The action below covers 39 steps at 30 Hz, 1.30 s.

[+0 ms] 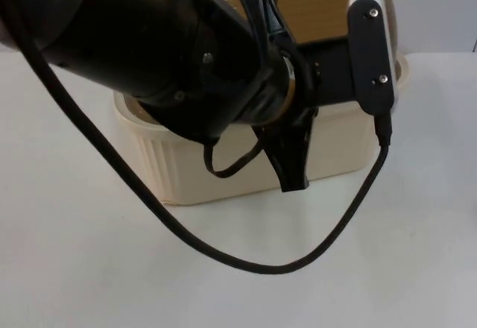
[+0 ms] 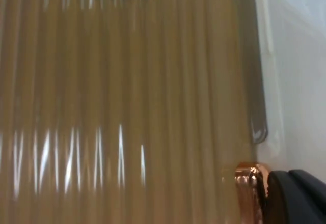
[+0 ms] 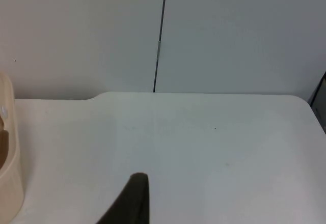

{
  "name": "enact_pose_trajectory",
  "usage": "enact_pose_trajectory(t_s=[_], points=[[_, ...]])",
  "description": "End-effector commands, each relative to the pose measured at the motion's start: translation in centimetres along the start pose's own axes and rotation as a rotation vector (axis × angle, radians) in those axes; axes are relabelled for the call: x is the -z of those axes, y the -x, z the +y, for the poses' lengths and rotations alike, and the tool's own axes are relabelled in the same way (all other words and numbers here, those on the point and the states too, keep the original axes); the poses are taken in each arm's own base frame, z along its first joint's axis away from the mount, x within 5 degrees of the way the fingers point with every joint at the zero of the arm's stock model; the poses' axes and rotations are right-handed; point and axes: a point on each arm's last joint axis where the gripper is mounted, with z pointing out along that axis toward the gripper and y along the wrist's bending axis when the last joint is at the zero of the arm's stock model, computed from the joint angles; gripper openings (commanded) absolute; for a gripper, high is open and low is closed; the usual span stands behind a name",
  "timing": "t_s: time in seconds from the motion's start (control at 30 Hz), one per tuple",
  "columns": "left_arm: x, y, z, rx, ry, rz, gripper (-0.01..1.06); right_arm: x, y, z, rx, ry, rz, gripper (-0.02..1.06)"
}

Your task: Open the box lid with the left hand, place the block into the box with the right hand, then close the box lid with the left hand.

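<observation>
The cream ribbed box [image 1: 223, 171] stands mid-table in the top view, with its brown ribbed lid [image 1: 320, 0] raised at the back. My left arm [image 1: 186, 52] reaches across the box and hides its inside. Seen from the left wrist, the lid [image 2: 127, 107] is very close, and my left gripper [image 2: 260, 198] is open, with one finger beside the copper handle [image 2: 249, 183]. My right gripper [image 3: 135, 201] waits low over bare table to the right of the box's rim [image 3: 10, 173]. I cannot make out the block.
The white table [image 1: 89, 268] runs wide in front of the box and to its right [image 3: 204, 147]. The grey partition wall [image 3: 229, 35] closes the far edge. A black cable [image 1: 223, 257] loops low over the table in front of the box.
</observation>
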Motion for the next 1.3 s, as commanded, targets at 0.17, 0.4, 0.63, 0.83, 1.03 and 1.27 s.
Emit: enact_pose_trajectory(t_s=[0.17, 0.4, 0.63, 0.83, 1.03, 1.27], points=[[-0.4, -0.1, -0.2, 0.004, -0.012, 0.002, 0.00, 0.1, 0.3, 0.0, 0.002, 0.002, -0.022, 1.05], [-0.8, -0.4, -0.4, 0.003, -0.013, 0.018, 0.00, 0.1, 0.3, 0.0, 0.002, 0.002, -0.022, 1.05], [-0.9, -0.6, -0.2, 0.002, 0.002, 0.030, 0.00, 0.1, 0.3, 0.0, 0.002, 0.002, -0.022, 1.05], [-0.8, -0.9, 0.2, 0.002, 0.054, 0.070, 0.00, 0.1, 0.3, 0.0, 0.002, 0.002, -0.022, 1.05], [-0.8, -1.0, 0.3, 0.002, 0.063, 0.076, 0.00, 0.1, 0.3, 0.0, 0.002, 0.002, -0.022, 1.05], [-0.7, -1.4, 0.8, 0.001, 0.121, 0.120, 0.00, 0.2, 0.3, 0.0, 0.002, 0.002, -0.024, 1.05]])
